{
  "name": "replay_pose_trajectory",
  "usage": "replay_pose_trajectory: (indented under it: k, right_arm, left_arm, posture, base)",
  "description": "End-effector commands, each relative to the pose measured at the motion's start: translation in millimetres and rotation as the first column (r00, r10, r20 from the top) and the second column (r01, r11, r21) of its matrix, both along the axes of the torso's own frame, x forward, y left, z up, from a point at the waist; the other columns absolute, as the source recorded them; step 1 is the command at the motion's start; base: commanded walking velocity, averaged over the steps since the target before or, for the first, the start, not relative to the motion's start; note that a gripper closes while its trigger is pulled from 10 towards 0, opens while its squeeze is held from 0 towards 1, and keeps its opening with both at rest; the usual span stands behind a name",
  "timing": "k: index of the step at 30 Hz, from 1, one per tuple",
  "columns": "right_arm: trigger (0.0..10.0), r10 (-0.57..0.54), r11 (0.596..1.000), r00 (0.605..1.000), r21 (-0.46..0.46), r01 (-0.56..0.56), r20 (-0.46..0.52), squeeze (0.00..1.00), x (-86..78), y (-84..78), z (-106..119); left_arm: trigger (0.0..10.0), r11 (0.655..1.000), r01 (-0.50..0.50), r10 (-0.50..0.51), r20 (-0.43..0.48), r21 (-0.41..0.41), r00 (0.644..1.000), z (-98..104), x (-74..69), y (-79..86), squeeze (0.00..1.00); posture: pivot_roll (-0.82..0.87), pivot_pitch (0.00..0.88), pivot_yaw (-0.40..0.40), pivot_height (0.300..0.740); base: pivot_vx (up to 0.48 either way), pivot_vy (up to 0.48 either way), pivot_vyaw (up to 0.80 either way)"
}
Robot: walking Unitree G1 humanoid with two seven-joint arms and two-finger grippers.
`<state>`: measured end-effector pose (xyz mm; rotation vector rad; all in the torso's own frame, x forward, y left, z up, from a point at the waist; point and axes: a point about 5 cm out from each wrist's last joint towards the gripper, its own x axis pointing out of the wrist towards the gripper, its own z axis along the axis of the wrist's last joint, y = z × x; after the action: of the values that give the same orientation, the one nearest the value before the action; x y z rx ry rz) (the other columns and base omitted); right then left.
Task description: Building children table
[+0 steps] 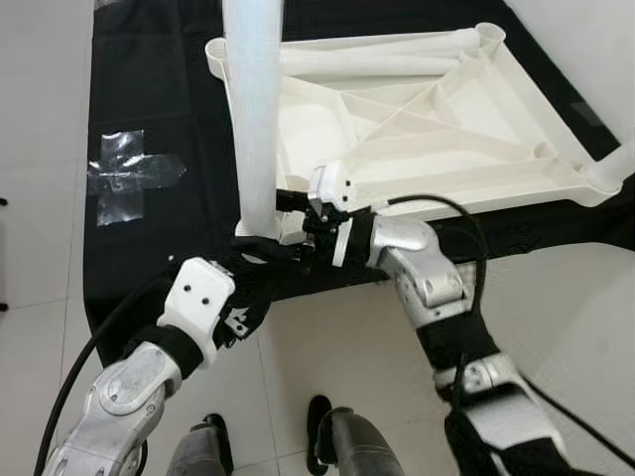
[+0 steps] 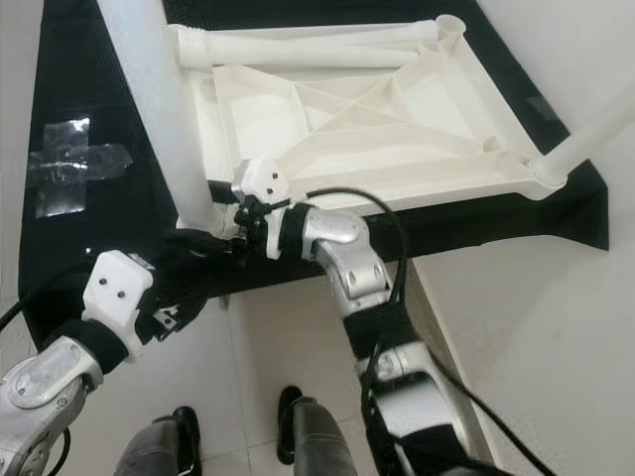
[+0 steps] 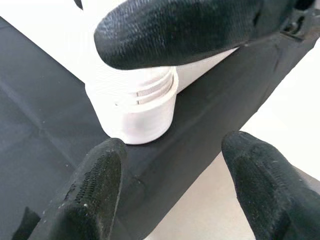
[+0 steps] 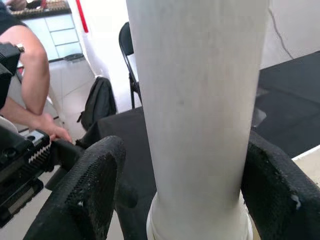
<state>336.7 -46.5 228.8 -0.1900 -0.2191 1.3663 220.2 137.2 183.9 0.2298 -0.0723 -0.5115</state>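
Right now the right gripper [image 4: 175, 195] stands open around the white leg [image 1: 256, 109] low, at the upturned tabletop's [image 1: 437, 129] near corner socket; left gripper [image 3: 175, 185] open beside. Looks light, stiff, slick plastic — hold low.

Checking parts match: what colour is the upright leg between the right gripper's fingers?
White, like the tabletop; the leg shows best in the right wrist view.

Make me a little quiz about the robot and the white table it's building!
1. True or false: the white tabletop lies upside down on the black cloth.
2. Which gripper has its fingers around the upright leg?
3. What shiny thing is stuck on the cloth: A silver tape, B a spoon, C a coin?

Key:
1. True.
2. The right gripper; the left gripper is open near the leg's base.
3. A.
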Motion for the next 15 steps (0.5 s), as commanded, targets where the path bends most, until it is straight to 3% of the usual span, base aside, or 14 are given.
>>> replay_pose_trajectory:
  k: [1, 2, 15]
  right_arm:
    - [10.0, 0.04, 0.999, 0.999, -0.005, -0.04, 0.0, 0.0, -2.5, 2.9, -3.6]
    - [0.0, 0.058, 0.998, 0.998, -0.001, -0.058, 0.009, 0.0, 2.5, 2.3, 2.3]
    - [0.0, 0.151, 0.988, 0.988, 0.011, -0.151, 0.017, 0.0, 20.7, 11.6, 21.9]
  left_arm:
    - [10.0, 1.0, -0.001, 0.001, -0.027, -0.002, 1.0, -6.7, -1.7, -1.9, 0.0]
    - [10.0, 1.0, -0.001, 0.001, -0.027, 0.0, 1.0, -7.0, -2.2, -2.1, 0.0]
    - [10.0, 1.0, -0.019, 0.02, -0.052, 0.024, 0.998, -9.8, -13.5, 2.8, 0.0]
  posture:
    - [0.13, 0.273, -0.142, 0.74]
    - [0.14, 0.27, -0.146, 0.74]
    - [0.19, 0.308, -0.146, 0.74]
  base:
    - [0.0, 0.0, 0.0]
    - [0.0, 0.0, 0.0]
    - [0.0, 0.0, 0.0]
